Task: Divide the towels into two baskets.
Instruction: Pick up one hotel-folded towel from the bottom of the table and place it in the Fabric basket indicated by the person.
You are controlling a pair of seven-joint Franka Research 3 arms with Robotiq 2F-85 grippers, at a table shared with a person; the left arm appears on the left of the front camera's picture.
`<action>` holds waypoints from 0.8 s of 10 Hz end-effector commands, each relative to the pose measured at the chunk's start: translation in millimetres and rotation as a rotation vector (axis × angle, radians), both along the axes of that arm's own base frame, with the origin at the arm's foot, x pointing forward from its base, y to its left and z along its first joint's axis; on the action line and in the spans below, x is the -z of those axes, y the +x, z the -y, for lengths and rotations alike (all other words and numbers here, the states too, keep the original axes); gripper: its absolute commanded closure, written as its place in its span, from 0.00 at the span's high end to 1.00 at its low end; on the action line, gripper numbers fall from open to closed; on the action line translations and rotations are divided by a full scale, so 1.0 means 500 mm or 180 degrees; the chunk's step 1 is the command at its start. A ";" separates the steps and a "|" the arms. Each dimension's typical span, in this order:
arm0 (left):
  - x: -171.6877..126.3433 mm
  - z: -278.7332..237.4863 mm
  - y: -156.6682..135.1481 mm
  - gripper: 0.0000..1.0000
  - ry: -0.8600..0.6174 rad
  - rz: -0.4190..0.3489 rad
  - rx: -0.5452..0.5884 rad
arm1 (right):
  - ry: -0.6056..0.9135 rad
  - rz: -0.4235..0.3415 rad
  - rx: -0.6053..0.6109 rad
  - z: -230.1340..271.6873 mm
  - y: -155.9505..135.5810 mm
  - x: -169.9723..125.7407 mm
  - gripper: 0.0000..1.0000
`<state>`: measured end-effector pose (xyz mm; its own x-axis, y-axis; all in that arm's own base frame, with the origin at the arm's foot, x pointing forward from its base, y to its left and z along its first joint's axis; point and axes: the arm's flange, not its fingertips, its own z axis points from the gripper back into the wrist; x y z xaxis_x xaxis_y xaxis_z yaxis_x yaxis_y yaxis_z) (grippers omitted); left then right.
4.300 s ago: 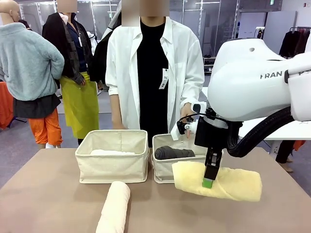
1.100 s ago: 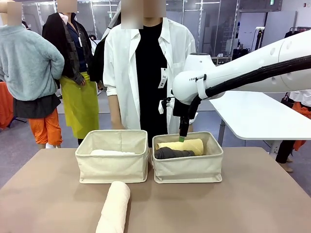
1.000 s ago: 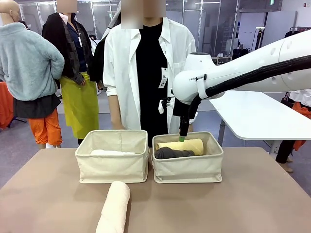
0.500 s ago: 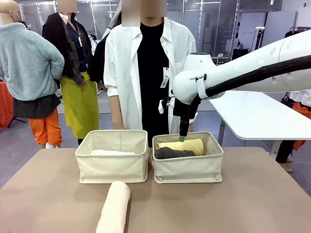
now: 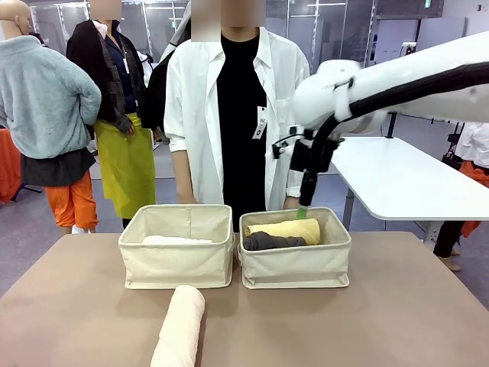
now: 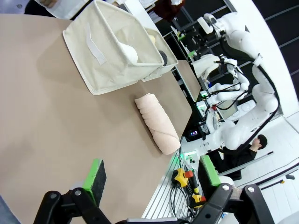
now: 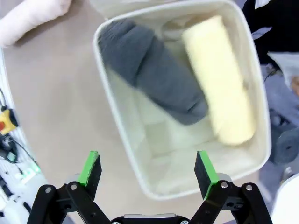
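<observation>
Two beige baskets stand side by side. The left basket holds a white towel. In the right basket lie a dark grey towel and a pale yellow towel. A cream towel lies on the table in front of the left basket. My right gripper hangs open and empty above the right basket's far rim. My left gripper is open and empty, well above the bare table, well away from the baskets.
A person in a white shirt stands at the table's far edge behind the baskets. The brown tabletop is bare to the right and in front of the right basket. A white table stands at the back right.
The pale yellow towel, held over the table some seconds ago, now lies in the right basket. In the last half second my right arm rose and shifted right, away from the towel.
</observation>
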<state>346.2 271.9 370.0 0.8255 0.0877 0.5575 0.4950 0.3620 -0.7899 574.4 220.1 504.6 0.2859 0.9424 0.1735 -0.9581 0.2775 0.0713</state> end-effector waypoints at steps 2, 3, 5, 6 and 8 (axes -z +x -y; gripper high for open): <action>-0.003 0.002 -0.011 1.00 0.0023 0.0017 0.0010 | 0.0426 -0.0334 0.0613 0.183 -0.114 0.023 1.00; -0.003 0.002 -0.011 1.00 0.0023 0.0017 0.0010 | 0.0756 -0.0469 0.1024 0.271 -0.141 0.026 1.00; -0.003 0.002 -0.011 1.00 0.0023 0.0017 0.0010 | 0.1337 -0.0671 0.1611 0.409 -0.191 0.040 1.00; -0.003 0.002 -0.011 1.00 0.0023 0.0017 0.0010 | 0.1737 -0.0794 0.1851 0.479 -0.218 0.053 1.00; -0.003 0.002 -0.011 1.00 0.0023 0.0017 0.0010 | 0.2514 -0.1020 0.2133 0.637 -0.265 0.095 1.00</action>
